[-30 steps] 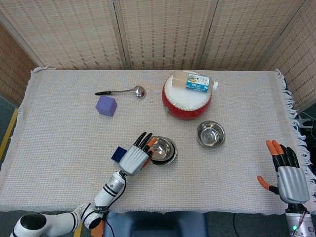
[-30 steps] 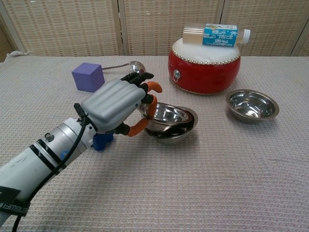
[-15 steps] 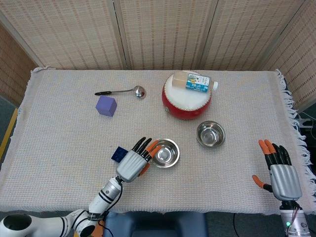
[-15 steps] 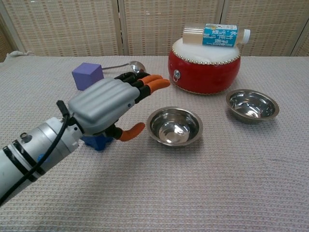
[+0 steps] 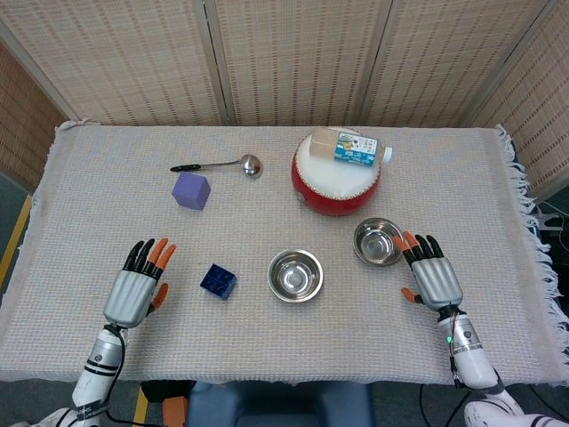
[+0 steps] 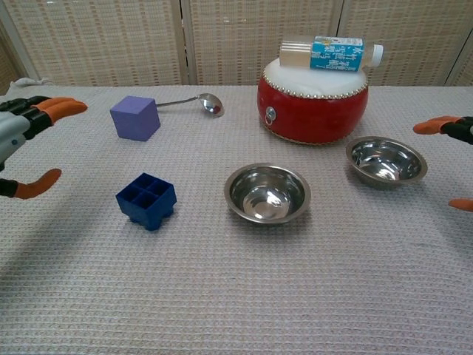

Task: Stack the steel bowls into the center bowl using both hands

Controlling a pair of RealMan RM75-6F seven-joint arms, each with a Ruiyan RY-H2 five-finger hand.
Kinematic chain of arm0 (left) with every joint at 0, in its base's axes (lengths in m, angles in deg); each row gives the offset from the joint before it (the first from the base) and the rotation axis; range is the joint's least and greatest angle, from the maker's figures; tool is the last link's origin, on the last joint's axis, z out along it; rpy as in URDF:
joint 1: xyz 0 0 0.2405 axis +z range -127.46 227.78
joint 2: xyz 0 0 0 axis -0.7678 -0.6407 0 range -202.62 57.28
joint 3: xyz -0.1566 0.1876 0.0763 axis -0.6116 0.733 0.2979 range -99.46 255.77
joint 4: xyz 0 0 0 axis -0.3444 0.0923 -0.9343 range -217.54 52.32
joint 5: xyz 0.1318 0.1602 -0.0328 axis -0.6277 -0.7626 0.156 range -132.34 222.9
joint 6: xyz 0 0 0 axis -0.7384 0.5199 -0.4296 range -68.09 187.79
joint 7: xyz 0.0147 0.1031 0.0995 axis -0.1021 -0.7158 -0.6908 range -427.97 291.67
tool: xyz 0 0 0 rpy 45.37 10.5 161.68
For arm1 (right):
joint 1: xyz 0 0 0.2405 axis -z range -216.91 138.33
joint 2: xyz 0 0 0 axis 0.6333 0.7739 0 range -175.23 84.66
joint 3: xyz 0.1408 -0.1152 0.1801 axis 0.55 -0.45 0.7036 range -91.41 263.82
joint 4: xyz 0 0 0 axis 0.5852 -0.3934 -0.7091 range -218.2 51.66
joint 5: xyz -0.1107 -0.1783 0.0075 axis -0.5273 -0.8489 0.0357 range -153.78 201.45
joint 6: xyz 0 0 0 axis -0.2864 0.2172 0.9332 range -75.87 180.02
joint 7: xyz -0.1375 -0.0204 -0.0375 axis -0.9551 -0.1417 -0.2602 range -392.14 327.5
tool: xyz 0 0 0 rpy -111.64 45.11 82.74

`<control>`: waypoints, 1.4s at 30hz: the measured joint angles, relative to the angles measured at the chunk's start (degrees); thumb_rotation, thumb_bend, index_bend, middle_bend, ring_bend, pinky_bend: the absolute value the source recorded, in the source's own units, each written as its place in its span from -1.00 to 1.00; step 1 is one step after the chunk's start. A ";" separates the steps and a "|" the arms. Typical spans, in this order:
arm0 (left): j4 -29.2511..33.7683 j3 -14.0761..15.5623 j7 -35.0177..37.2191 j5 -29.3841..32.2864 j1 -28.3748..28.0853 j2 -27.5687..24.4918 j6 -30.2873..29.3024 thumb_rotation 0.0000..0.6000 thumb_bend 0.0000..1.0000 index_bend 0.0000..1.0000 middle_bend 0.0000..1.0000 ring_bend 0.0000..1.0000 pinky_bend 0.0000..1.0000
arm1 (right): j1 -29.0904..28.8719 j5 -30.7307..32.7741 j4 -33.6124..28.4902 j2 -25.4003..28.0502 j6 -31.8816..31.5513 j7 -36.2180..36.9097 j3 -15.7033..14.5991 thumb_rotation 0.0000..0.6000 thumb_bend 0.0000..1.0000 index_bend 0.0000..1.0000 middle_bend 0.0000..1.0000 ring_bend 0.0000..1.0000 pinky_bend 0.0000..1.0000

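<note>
The center steel bowl (image 5: 295, 275) (image 6: 267, 193) sits upright in the middle of the cloth; from the earlier frames, another bowl appears nested in it. A second steel bowl (image 5: 378, 241) (image 6: 386, 161) stands to its right, below the red drum. My right hand (image 5: 431, 277) (image 6: 448, 132) is open just right of that bowl, fingers spread, holding nothing. My left hand (image 5: 138, 286) (image 6: 22, 133) is open far to the left, well clear of the bowls and holding nothing.
A dark blue block (image 5: 218, 280) (image 6: 146, 200) lies left of the center bowl. A purple cube (image 5: 191, 190), a ladle (image 5: 222, 165) and a red drum (image 5: 336, 174) with a bottle (image 5: 357, 149) on top stand behind. The woven cloth (image 5: 89, 231) covers the table.
My left hand let go of the bowl at the center bowl and pulled back far left. My right hand moved in from the right edge to beside the right bowl.
</note>
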 measured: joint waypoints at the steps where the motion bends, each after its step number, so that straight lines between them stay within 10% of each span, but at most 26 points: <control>1: -0.30 -0.19 0.91 0.34 0.43 -0.36 -0.30 1.00 -0.11 -1.00 -0.97 -1.00 -0.84 | -0.82 0.60 1.58 -1.19 0.81 -0.25 0.27 1.00 -0.71 -0.66 -1.00 -1.00 -1.00; 15: -2.23 -2.43 7.35 0.81 3.48 -4.12 -2.03 1.00 -0.11 -1.00 -0.97 -1.00 -0.84 | -8.02 2.07 17.12 -13.24 4.59 2.78 1.30 1.00 -0.23 0.43 -0.87 -1.00 -1.00; 22: -2.27 -2.59 8.24 0.46 4.76 -4.45 -2.75 1.00 -0.11 -1.00 -0.97 -1.00 -0.84 | -7.15 -5.66 15.17 -13.23 -5.32 7.01 -0.19 1.00 -0.19 0.55 -0.79 -1.00 -1.00; 35: -0.53 -3.52 9.31 0.98 8.38 -6.37 -5.89 1.00 -0.11 -1.00 -0.97 -1.00 -0.84 | -12.98 -11.34 2.46 -12.68 -1.87 6.73 -1.22 1.00 -0.20 0.45 -0.80 -1.00 -1.00; 42: 1.33 -3.86 8.95 0.88 10.00 -7.91 -7.22 1.00 -0.11 -1.00 -0.97 -1.00 -0.84 | -16.23 -8.68 3.20 -15.10 5.16 5.06 -1.07 1.00 -0.31 -0.72 -0.90 -1.00 -1.00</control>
